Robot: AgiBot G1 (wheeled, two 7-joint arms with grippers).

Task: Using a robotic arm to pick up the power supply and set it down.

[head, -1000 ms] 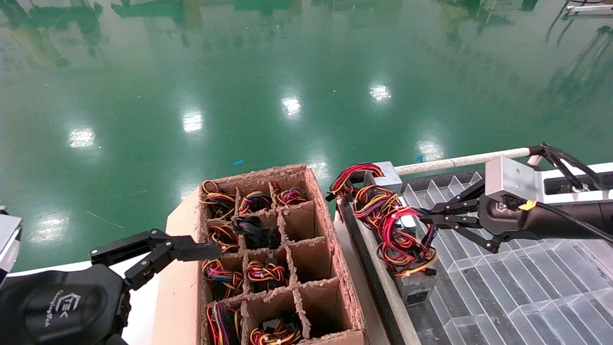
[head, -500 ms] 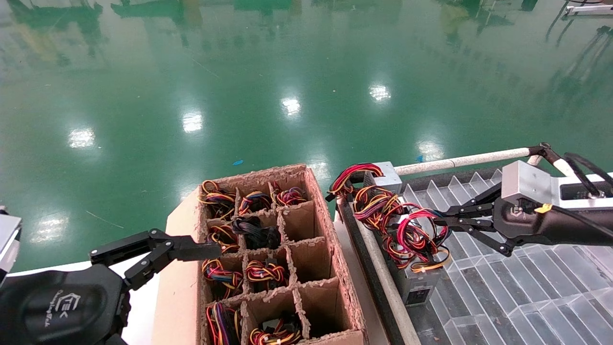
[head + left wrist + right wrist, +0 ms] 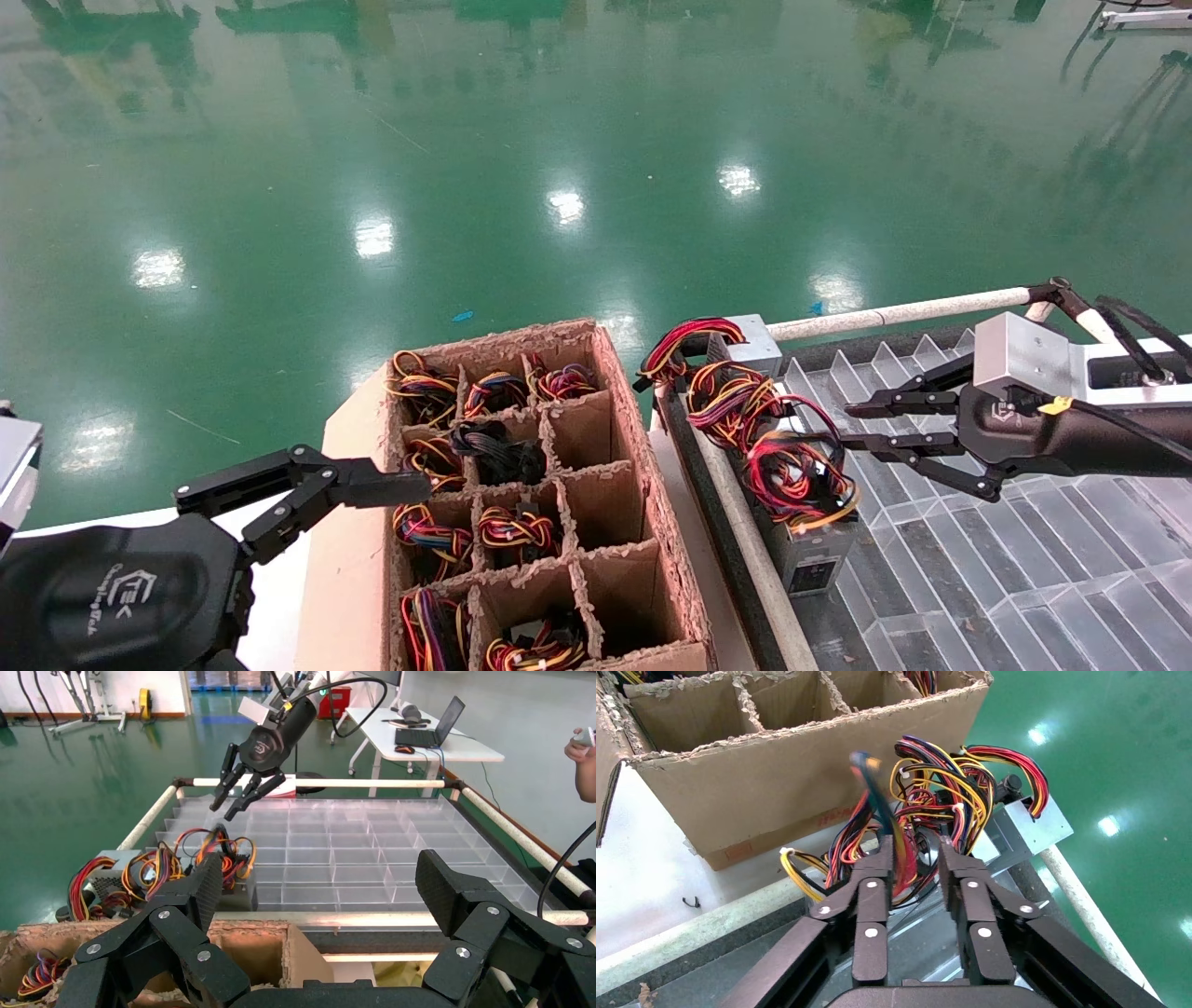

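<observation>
The power supply is a small grey metal box standing at the near-left edge of the clear grid tray. Its mostly red wire bundle lies slack on top of it. My right gripper hovers just right of the bundle, open. In the right wrist view a few loose red wires run through the gap of the right gripper, and neither finger presses on them. My left gripper stays parked, wide open and holding nothing, at the near-left corner of the cardboard box.
A second grey unit with orange-yellow wires sits behind the power supply. The cardboard box has divider cells with several wire bundles, one of them black. A white tube rail borders the tray's far side. Green floor lies beyond.
The right gripper pulled the red bundle to the right, then opened. The wires dropped back onto the power supply, and the gripper now sits at about the same height and clear of them.
</observation>
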